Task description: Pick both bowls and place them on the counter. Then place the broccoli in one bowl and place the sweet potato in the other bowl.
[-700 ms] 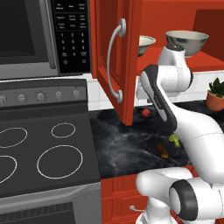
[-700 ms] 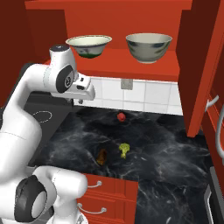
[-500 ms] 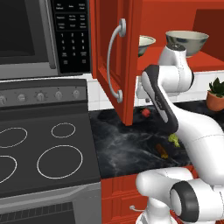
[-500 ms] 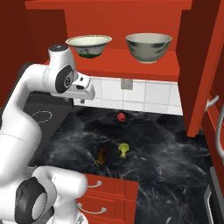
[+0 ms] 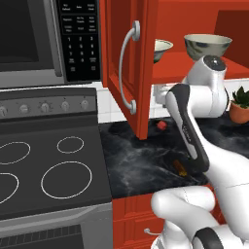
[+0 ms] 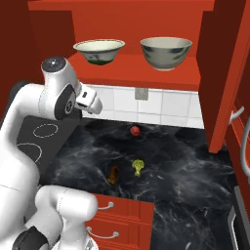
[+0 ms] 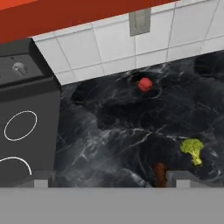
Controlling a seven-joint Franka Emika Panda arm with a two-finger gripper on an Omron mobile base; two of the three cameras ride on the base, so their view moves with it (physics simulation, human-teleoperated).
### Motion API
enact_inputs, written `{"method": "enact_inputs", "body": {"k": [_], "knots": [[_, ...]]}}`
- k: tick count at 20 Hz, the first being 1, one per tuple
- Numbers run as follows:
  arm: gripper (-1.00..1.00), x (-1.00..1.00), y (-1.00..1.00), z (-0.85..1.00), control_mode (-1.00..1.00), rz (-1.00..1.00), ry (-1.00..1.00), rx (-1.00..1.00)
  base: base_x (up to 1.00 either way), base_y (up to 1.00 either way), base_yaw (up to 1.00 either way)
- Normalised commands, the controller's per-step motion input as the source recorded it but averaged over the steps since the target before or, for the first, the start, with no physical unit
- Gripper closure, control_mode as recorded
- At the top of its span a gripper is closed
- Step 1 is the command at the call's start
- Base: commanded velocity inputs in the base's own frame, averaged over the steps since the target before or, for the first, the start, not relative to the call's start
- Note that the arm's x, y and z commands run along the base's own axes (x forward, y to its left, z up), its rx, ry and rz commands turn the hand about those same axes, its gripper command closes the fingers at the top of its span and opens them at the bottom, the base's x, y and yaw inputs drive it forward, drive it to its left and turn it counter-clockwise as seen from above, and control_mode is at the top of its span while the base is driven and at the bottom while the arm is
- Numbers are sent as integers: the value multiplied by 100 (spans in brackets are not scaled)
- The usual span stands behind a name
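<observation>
The two bowls stand on the red cabinet shelf: the shallower, paler bowl (image 6: 99, 50) on the left and the deeper grey-mottled bowl (image 6: 166, 52) to its right, also seen as (image 5: 207, 46). On the black marble counter (image 6: 190, 176) lie the broccoli (image 6: 138, 166) (image 7: 192, 148) and, just left of it, the sweet potato (image 6: 114, 174) (image 5: 180, 168). My gripper (image 7: 112, 179) hangs open and empty above the counter's left part, below the shelf and left of both vegetables. In the hand view one fingertip partly covers the sweet potato.
A small round red item (image 6: 134, 130) lies near the tiled back wall. The stovetop (image 5: 48, 165) borders the counter on the left. The open red cabinet door (image 5: 129, 63) juts out over the counter. A potted plant (image 5: 240, 104) stands at the far right.
The arm's upper joints have shifted slightly sideways, and the arm now hides the broccoli in the left base view. The hand stays almost in place. Bowls and vegetables have not moved.
</observation>
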Motion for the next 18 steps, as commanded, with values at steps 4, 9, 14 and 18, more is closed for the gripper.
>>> {"method": "enact_inputs", "body": {"k": [4, 9, 14, 18], "knots": [[-100, -30, 0, 34, -100, -8, -12, 31, 0, 0, 0], [-100, -17, -5, 39, -100, -16, 0, 31, 0, 0, 0], [-100, -9, -5, 49, -100, -14, 0, 26, 0, 0, 0], [-100, 7, -3, 46, -100, -16, 7, 16, 0, 0, 0]]}}
